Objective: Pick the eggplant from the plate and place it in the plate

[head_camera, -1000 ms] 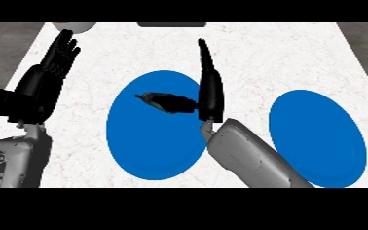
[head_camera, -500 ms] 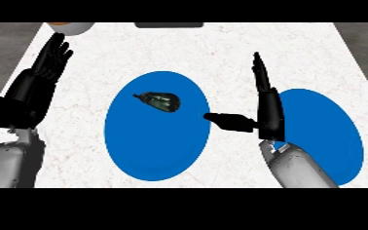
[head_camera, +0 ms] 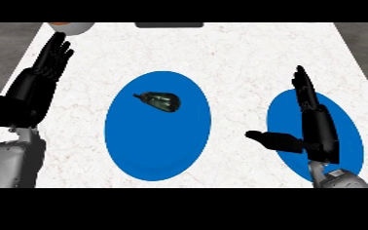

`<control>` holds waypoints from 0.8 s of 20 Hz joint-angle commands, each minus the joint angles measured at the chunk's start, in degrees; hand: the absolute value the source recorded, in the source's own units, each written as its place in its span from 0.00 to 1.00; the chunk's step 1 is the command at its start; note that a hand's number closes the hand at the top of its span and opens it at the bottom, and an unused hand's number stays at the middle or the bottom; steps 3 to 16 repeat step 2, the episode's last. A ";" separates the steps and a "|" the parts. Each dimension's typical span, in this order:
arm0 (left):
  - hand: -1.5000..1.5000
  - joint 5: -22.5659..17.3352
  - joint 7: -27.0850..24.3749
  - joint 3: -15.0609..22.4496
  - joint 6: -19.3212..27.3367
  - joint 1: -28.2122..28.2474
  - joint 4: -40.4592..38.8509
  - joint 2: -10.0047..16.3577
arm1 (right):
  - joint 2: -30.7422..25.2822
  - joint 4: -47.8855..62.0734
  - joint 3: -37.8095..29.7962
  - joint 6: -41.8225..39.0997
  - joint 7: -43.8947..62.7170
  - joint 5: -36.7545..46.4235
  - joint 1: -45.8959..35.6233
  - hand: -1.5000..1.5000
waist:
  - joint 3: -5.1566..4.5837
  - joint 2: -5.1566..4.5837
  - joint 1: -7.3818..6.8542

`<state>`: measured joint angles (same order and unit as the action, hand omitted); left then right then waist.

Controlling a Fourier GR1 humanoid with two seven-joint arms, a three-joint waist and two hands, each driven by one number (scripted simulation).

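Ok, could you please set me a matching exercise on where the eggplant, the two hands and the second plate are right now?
Things:
1. eggplant
2. left hand
3. right hand
4. right plate

Places or states:
A. open, upright over the right plate, thumb pointing left
B. blue, partly hidden by a hand
C. lying on the upper half of the left plate
D. open, fingers up, resting by the left edge of the counter

Pairs: 1-C, 2-D, 3-A, 4-B.
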<state>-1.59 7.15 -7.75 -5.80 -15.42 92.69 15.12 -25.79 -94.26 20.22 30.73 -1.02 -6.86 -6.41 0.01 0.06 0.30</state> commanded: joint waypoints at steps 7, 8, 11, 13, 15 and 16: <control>0.50 0.49 3.22 1.59 0.38 2.19 4.89 -1.40 | -4.04 -0.66 -6.98 -4.96 -4.54 -0.71 4.98 0.00 | 0.01 0.05 -0.18; 0.50 0.49 3.22 1.59 0.38 2.19 4.89 -1.40 | -4.04 -0.66 -6.98 -4.96 -4.54 -0.71 4.98 0.00 | 0.01 0.05 -0.18; 0.50 0.49 3.22 1.59 0.38 2.19 4.89 -1.40 | -4.04 -0.66 -6.98 -4.96 -4.54 -0.71 4.98 0.00 | 0.01 0.05 -0.18; 0.50 0.49 3.22 1.59 0.38 2.19 4.89 -1.40 | -4.04 -0.66 -6.98 -4.96 -4.54 -0.71 4.98 0.00 | 0.01 0.05 -0.18; 0.50 0.49 3.22 1.59 0.38 2.19 4.89 -1.40 | -4.04 -0.66 -6.98 -4.96 -4.54 -0.71 4.98 0.00 | 0.01 0.05 -0.18; 0.50 0.49 3.22 1.59 0.38 2.19 4.89 -1.40 | -4.04 -0.66 -6.98 -4.96 -4.54 -0.71 4.98 0.00 | 0.01 0.05 -0.18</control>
